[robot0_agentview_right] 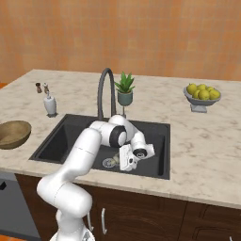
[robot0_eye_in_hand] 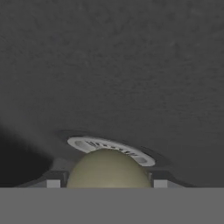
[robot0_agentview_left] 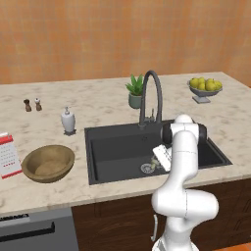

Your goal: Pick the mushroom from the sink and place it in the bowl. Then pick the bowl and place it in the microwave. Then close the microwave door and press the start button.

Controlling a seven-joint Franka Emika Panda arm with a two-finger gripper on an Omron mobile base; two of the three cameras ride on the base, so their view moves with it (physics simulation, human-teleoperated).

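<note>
The pale cream mushroom (robot0_eye_in_hand: 108, 168) sits on the floor of the dark grey sink (robot0_agentview_left: 112, 147), just to the right of the round metal drain (robot0_eye_in_hand: 109, 148). My gripper (robot0_eye_in_hand: 106, 183) is down in the basin, its fingertips (robot0_eye_in_hand: 53, 183) standing close on each side of the mushroom's cap. Whether they press on it I cannot tell. In the left base view my white hand (robot0_agentview_left: 162, 156) reaches down beside the drain (robot0_agentview_left: 147, 168). The brown wooden bowl (robot0_agentview_left: 48, 163) rests empty on the counter left of the sink. The microwave and its door are out of view.
A tall dark faucet (robot0_agentview_left: 152, 93) arches over the sink's back edge, next to a potted plant (robot0_agentview_left: 136, 90). A soap dispenser (robot0_agentview_left: 68, 120), two small shakers (robot0_agentview_left: 32, 104), a grey dish of yellow-green fruit (robot0_agentview_left: 205, 88) and a red-and-white calendar (robot0_agentview_left: 7, 156) stand on the counter.
</note>
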